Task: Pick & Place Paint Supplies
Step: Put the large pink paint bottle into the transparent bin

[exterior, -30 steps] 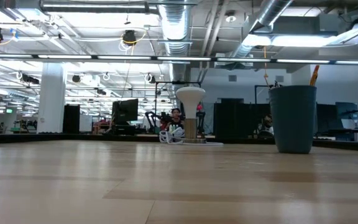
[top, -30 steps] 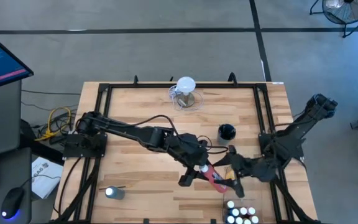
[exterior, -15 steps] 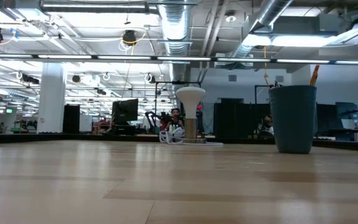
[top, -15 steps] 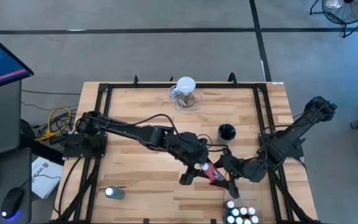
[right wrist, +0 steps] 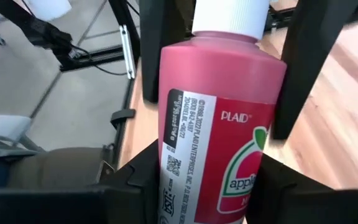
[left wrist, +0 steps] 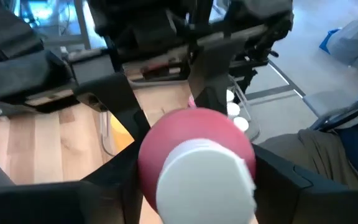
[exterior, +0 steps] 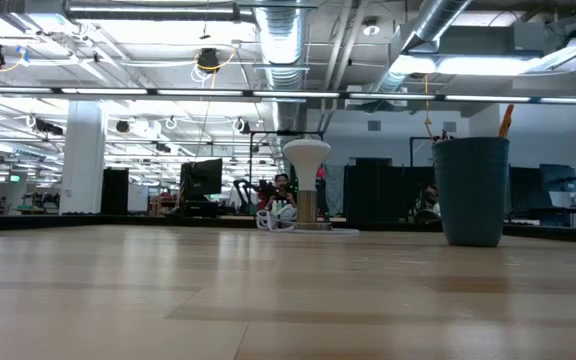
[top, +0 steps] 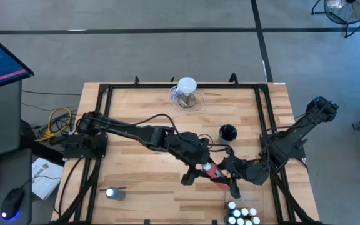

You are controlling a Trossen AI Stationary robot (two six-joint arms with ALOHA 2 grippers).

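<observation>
Gripping red bottle (top: 215, 174), both fingers, table's (top: 136, 125) front-right edge.

A glossy pink-red plastic squeeze bottle (right wrist: 219, 118) with ribbed white cap and paper label, centre frame; matt dark claw fingers (right wrist: 306, 62) flank it above the pale wood-plank table (top: 136, 112).

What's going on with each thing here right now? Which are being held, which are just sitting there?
Pink-red bottle: white cap on, held off the table between both tools.
Left tool: fingers around the bottle's cap end.
Right tool: fingers on either side of the bottle's body.
Small white-capped bottles: capped, clustered at the table edge, untouched.
Dark cup: upright, something sticking out.
Clear container: upright, open-topped.
</observation>
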